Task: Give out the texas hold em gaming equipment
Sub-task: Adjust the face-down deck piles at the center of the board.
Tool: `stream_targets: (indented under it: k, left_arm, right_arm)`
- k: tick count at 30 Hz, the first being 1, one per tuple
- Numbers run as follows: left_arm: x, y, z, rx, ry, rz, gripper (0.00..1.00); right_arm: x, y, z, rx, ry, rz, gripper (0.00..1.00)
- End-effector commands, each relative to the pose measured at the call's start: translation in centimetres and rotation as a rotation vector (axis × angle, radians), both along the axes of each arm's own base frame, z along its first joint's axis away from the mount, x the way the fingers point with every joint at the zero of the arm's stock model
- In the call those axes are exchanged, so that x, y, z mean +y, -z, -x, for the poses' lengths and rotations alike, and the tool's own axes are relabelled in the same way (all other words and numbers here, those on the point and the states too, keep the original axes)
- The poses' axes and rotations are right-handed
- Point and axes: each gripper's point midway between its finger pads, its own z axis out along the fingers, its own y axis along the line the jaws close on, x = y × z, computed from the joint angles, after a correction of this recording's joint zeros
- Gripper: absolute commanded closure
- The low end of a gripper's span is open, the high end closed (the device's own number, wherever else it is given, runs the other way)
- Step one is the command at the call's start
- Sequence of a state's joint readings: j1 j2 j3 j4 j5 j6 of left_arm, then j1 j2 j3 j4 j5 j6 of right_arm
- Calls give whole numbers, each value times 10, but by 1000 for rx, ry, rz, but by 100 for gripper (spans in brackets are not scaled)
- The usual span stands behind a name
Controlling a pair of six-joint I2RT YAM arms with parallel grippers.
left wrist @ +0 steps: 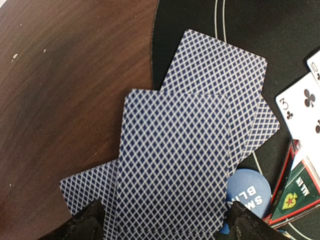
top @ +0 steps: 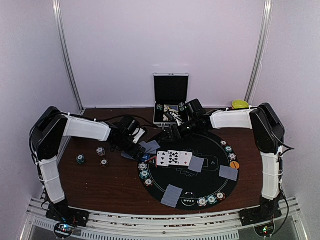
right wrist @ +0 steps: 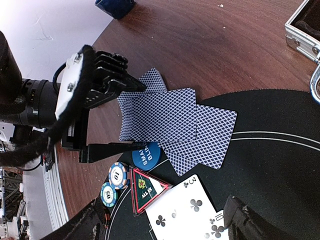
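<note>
Four blue-backed playing cards (left wrist: 185, 150) lie fanned face down across the left rim of the black mat (top: 210, 145). My left gripper (left wrist: 167, 227) stands open low over them, one finger (left wrist: 85, 225) on each side of the top card, nothing pinched. A blue "small blind" button (left wrist: 247, 192) lies by its right finger. In the right wrist view the left gripper (right wrist: 135, 117) straddles the same cards (right wrist: 175, 125). My right gripper (right wrist: 165, 227) hangs open and empty above the face-up club cards (right wrist: 185, 210). Two chips (right wrist: 117, 175) and a triangular "all in" marker (right wrist: 147, 190) lie beside the button (right wrist: 146, 154).
The open silver case (top: 171, 97) stands at the back behind the mat. Face-down cards (top: 172, 196) and chips (top: 229, 149) lie around the mat. Three chips (top: 101, 151) sit on the wood at left. A dark blue mug (right wrist: 115, 6) and a yellow bowl (top: 240, 104) are off to the sides.
</note>
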State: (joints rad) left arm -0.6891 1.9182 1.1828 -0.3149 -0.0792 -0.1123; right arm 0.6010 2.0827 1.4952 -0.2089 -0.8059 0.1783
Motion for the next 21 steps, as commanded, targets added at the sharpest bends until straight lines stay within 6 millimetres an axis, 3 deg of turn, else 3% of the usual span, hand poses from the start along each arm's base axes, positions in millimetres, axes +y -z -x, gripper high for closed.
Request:
stream_targets:
  k: [1, 7, 21]
  left_arm:
    - [-5, 3, -8, -8, 15, -10, 12]
    - [-3, 4, -10, -6, 11, -13, 14]
    - [3, 8, -6, 7, -3, -19, 30]
  right_arm:
    - [5, -18, 0, -55, -10, -10, 16]
    - [6, -17, 1, -54, -13, -8, 16]
    - [10, -20, 5, -58, -23, -10, 18]
